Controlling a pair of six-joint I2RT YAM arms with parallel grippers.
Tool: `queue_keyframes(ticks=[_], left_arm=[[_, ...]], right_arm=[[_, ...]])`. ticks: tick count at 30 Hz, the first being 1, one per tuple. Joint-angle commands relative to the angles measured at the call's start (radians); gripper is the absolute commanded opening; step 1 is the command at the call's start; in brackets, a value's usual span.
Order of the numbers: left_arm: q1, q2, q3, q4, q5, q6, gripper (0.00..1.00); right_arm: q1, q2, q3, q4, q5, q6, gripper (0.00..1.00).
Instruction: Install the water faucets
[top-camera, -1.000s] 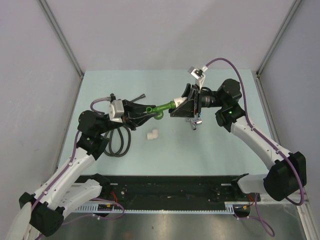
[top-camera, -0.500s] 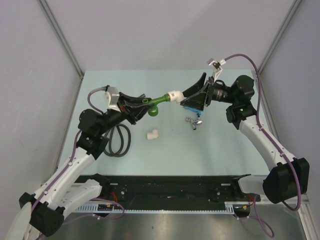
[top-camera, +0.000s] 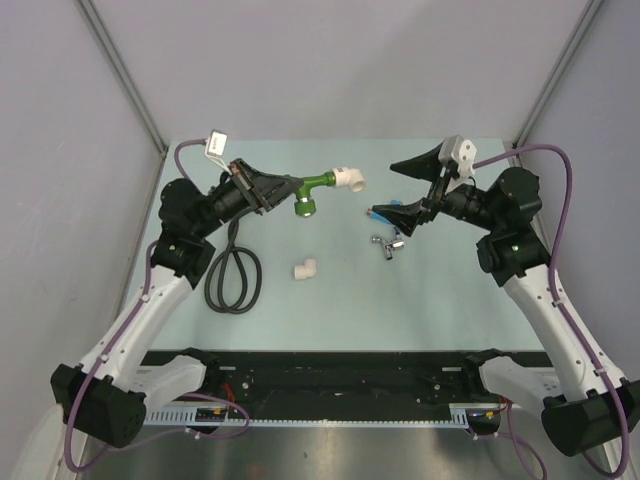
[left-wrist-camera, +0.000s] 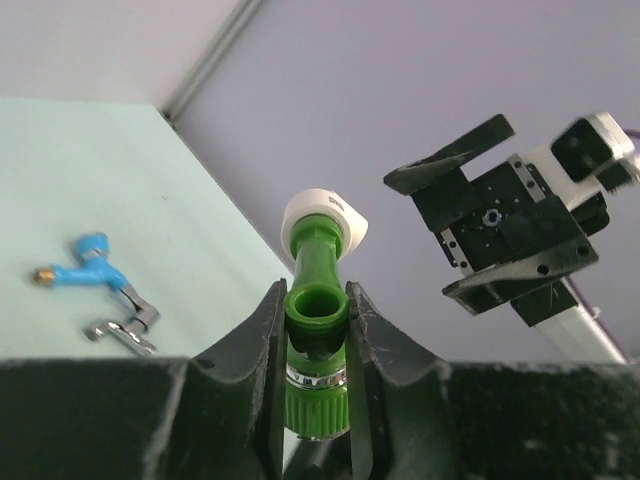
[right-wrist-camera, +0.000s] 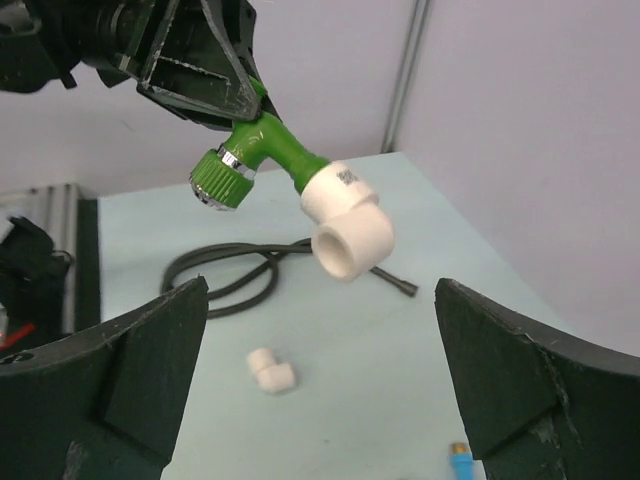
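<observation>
My left gripper (top-camera: 283, 190) (left-wrist-camera: 317, 305) is shut on the bright green faucet (top-camera: 316, 184) (left-wrist-camera: 318, 300) (right-wrist-camera: 262, 140), held above the table. A white elbow fitting (top-camera: 350, 178) (left-wrist-camera: 322, 222) (right-wrist-camera: 348, 226) sits on the faucet's far end. My right gripper (top-camera: 382, 189) (right-wrist-camera: 320, 330) stands wide open to the right of that elbow, apart from it, with nothing between its fingers. The blue-handled chrome faucet (top-camera: 388, 243) (left-wrist-camera: 92, 276) lies on the table below the right gripper.
A loose white elbow fitting (top-camera: 306, 268) (right-wrist-camera: 270, 371) lies mid-table. A coiled black hose (top-camera: 232, 280) (right-wrist-camera: 230, 268) lies at the left under my left arm. Grey walls close in the table on three sides.
My right gripper opened, let go of the white elbow and drew back to the right. My left arm swung the green faucet, elbow still on it, toward the back.
</observation>
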Motion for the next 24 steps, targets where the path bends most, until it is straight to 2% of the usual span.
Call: queue_keyframes(ticks=[1,5,12,19,24], left_arm=[[0.014,0.048,0.054,0.05,0.14,-0.213,0.0],[0.014,0.08,0.058,0.081,0.181,-0.268,0.0],[0.019,0.089,0.056,0.114,0.189,-0.311,0.0],[0.019,0.092,0.056,0.142,0.206,-0.343,0.0],[0.019,0.1,0.062,0.148,0.224,-0.348,0.0]], right_arm=[[0.065,-0.032,0.013,-0.105,0.131,-0.349,1.0],[0.135,-0.02,0.013,-0.112,0.175,-0.521,1.0],[0.229,0.026,0.013,-0.128,0.237,-0.649,1.0],[0.292,0.064,0.014,-0.146,0.319,-0.727,1.0],[0.312,0.077,0.014,-0.142,0.32,-0.729,0.91]])
